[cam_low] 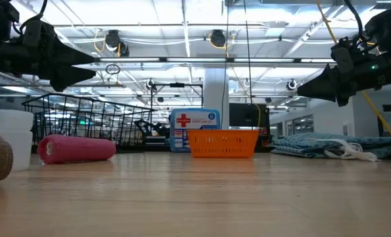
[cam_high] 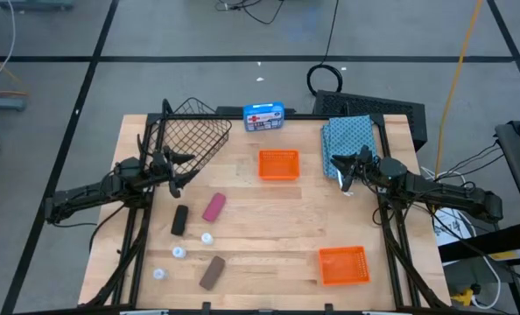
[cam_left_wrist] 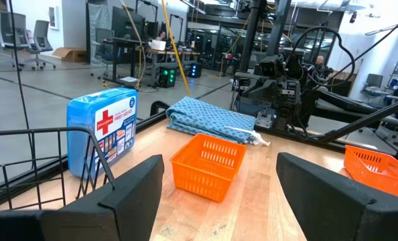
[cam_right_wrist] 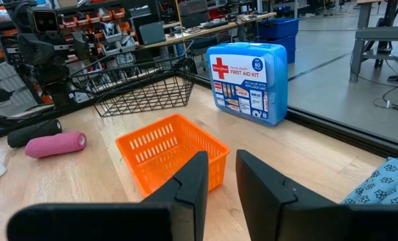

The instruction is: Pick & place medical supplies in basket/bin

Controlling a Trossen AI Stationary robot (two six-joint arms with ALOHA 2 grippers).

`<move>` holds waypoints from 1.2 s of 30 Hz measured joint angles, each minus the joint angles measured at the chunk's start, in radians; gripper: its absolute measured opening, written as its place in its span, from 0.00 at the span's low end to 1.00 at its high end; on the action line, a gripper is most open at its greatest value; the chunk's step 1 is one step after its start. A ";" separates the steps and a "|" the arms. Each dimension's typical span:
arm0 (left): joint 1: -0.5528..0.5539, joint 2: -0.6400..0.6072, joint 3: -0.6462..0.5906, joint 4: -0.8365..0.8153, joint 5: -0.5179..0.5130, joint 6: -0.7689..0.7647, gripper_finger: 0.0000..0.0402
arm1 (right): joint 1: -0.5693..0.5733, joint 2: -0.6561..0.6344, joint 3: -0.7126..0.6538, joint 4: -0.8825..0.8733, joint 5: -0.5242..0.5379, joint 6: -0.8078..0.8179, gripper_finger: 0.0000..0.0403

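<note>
In the high view the black roll [cam_high: 180,220], pink roll [cam_high: 214,207] and brown roll [cam_high: 212,272] lie on their sides on the table's left half, with three white vials [cam_high: 207,237] [cam_high: 179,252] [cam_high: 159,274] standing among them. The folded teal cloth [cam_high: 347,140] lies flat at the far right. The wire basket [cam_high: 190,131] stands at the far left. My left gripper [cam_high: 177,171] hovers open beside the basket's near side, wide apart in its wrist view [cam_left_wrist: 219,194]. My right gripper [cam_high: 343,172] hovers at the cloth's near left edge, open by a narrow gap [cam_right_wrist: 218,177]. The low view shows both raised off the table.
A blue first aid box [cam_high: 264,116] stands at the far edge between basket and cloth. One orange tray [cam_high: 278,164] sits mid-table between the grippers, another [cam_high: 343,265] near the right front. Bare wood lies at the table's centre and near the front.
</note>
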 joint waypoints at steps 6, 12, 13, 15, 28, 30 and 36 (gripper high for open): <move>0.000 0.000 0.000 0.000 0.000 0.000 0.75 | 0.000 0.000 0.000 0.000 0.000 0.000 0.18; 0.000 0.000 0.000 0.048 0.001 -0.036 0.75 | 0.000 0.000 0.000 0.000 0.000 0.000 0.18; 0.000 0.000 0.000 0.061 0.004 -0.072 0.75 | 0.000 0.000 0.000 0.000 0.000 0.000 0.18; 0.000 0.000 0.000 0.098 0.004 -0.151 0.75 | 0.000 0.000 0.000 0.000 0.000 0.000 0.18; 0.000 0.000 0.000 0.172 0.000 -0.295 0.75 | 0.000 0.000 0.000 0.000 0.000 0.000 0.18; 0.000 0.000 0.000 0.173 0.000 -0.295 0.75 | 0.000 0.000 0.000 0.000 0.000 0.000 0.18; 0.000 0.000 0.000 0.172 0.000 -0.297 0.75 | 0.000 0.000 0.000 0.000 0.000 0.000 0.18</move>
